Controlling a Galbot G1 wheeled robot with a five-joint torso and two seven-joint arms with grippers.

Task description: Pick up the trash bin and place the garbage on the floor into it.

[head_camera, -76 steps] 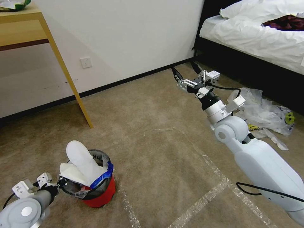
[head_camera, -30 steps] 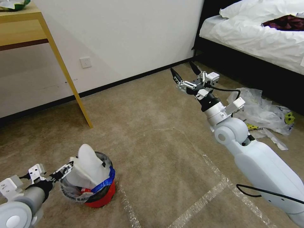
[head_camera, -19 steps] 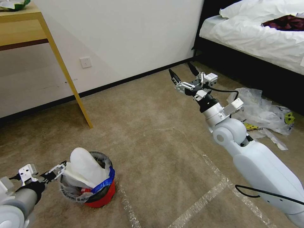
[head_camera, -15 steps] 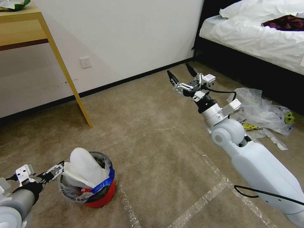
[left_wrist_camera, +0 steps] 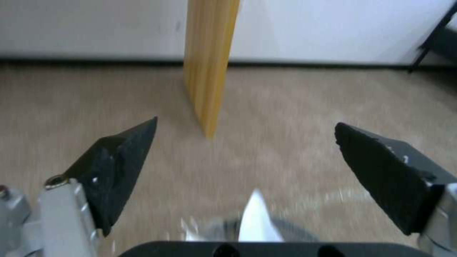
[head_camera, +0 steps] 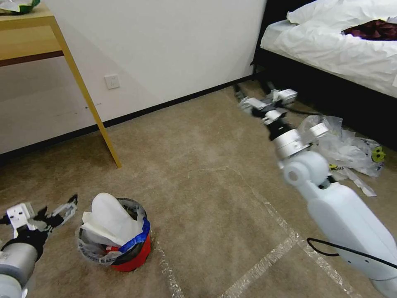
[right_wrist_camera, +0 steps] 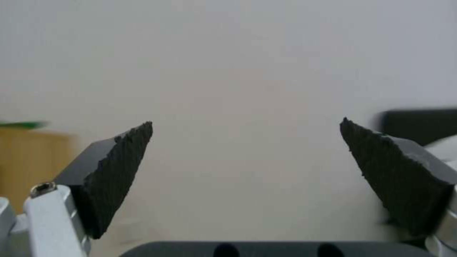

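Open carpet [head_camera: 206,194] between trash bin [head_camera: 124,248], table leg [head_camera: 89,99] and plastic bags [head_camera: 347,149].

No legible text anywhere. Clear plastic bags [head_camera: 345,147] on the floor [head_camera: 215,194] by the bed carry black printed letters next to a yellow patch, too small and creased to read; a yellow face mark sits on the far end of the same heap, no wording with it. Liner of the trash bin [head_camera: 124,244] shows no readable print. Wall socket plate [head_camera: 112,81] is blank.
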